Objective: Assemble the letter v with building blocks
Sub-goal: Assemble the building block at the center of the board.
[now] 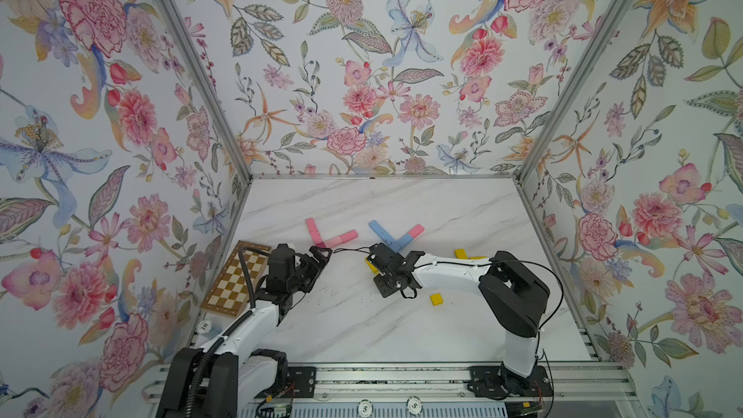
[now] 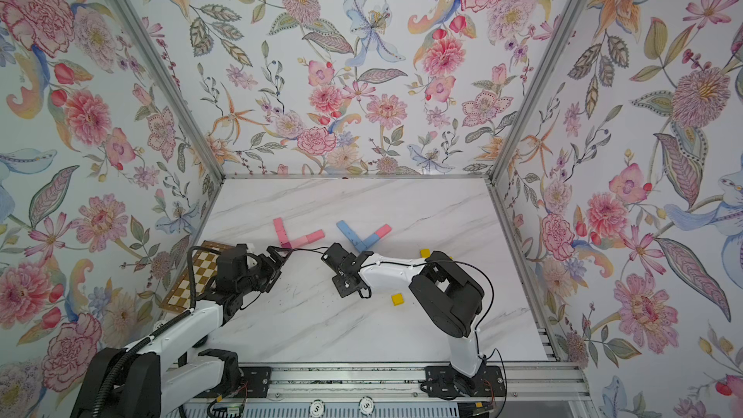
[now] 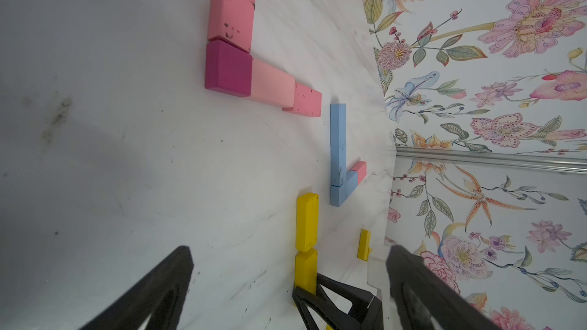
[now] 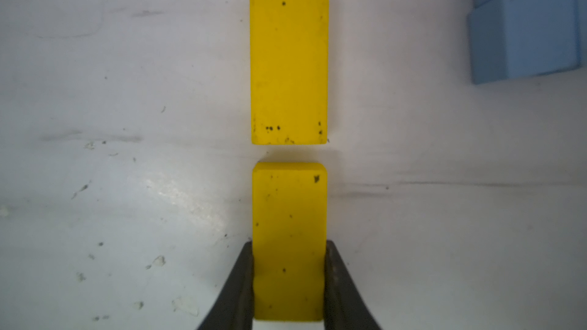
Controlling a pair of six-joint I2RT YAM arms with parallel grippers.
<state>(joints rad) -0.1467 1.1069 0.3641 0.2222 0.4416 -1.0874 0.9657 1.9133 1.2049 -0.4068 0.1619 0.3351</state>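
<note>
My right gripper is shut on a yellow oblong block lying flat on the marble table. A second yellow oblong block lies end to end just ahead of it, with a small gap between them. In a top view the right gripper sits just in front of a blue-and-pink V of blocks. A pink V with a magenta corner block lies to its left. My left gripper is open and empty, near the pink V.
A yellow square block lies loose in front of the right arm, and more yellow blocks lie behind its forearm. A brown-and-cream checkered board rests at the left wall beside the left arm. Floral walls close in the table on three sides.
</note>
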